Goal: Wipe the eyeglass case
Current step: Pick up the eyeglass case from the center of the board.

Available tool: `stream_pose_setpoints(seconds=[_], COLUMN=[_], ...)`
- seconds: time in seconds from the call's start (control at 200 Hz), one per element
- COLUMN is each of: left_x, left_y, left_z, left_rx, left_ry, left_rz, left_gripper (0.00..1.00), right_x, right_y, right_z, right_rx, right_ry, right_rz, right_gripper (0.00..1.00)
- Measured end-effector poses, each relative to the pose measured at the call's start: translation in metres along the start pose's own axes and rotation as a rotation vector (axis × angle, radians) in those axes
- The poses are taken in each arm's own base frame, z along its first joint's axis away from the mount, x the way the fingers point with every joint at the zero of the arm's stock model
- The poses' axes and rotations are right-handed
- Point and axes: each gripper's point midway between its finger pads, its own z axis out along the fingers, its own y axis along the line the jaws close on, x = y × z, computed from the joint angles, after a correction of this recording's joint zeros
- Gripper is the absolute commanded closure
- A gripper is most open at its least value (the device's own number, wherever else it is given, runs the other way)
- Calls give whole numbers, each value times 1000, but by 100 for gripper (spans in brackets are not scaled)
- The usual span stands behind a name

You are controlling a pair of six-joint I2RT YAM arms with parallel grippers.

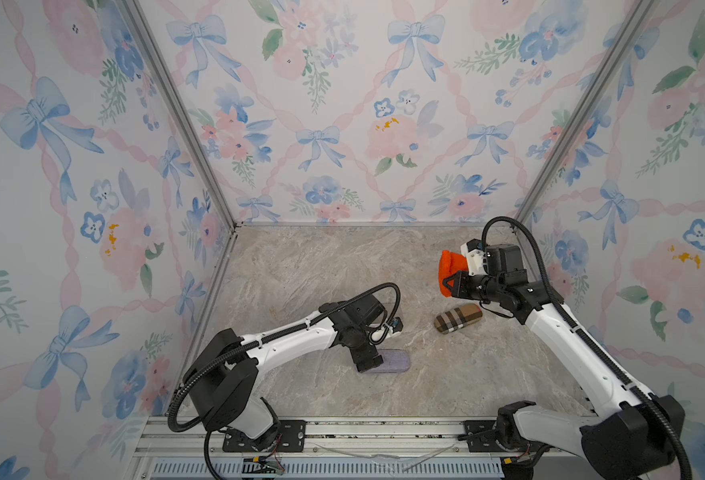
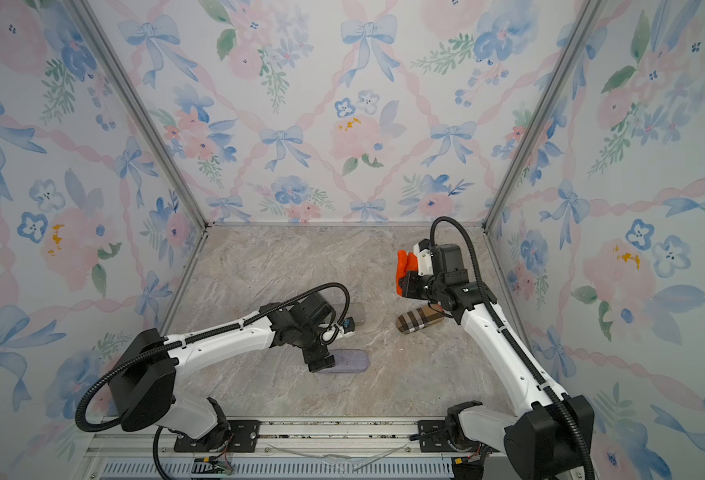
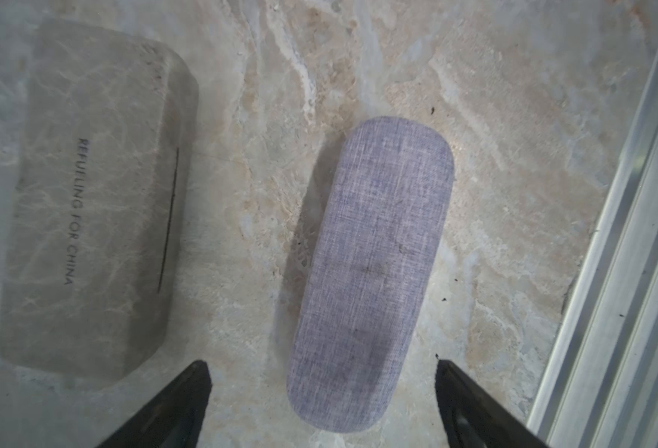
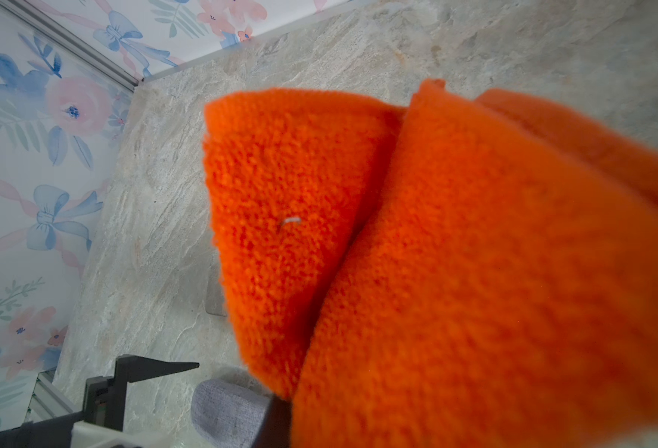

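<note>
Left wrist view: the lilac eyeglass case [image 3: 370,271] is being straddled at one end by the spread-apart fingers of the left gripper [image 3: 321,364], neither finger touching it. In both top views it is being shown lying on the table [image 1: 301,270] near the middle of the front edge. An orange cloth [image 1: 446,264] is being clamped by the right gripper [image 1: 447,286] near the right edge, clear of the plaid case [image 1: 458,318].

I can read only one print from here: "REFUELING FOR CHINA", in dark capitals along the marbled grey case [image 3: 87,201] lying near the lilac fabric case [image 3: 370,271]. The first word is soft, so I may be misreading it.
</note>
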Motion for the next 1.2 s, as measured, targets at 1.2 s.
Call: stream_pose_setpoints(seconds=[1.2], left_x=[32], left_y=[-2], left_z=[49], left_rx=[1], left_ry=[127], left_rz=[-39], left_gripper=[26], right_x=[18], right_y=[-4], right_z=[10], right_rx=[-27], right_ry=[31], right_rz=[-13], right_gripper=[100])
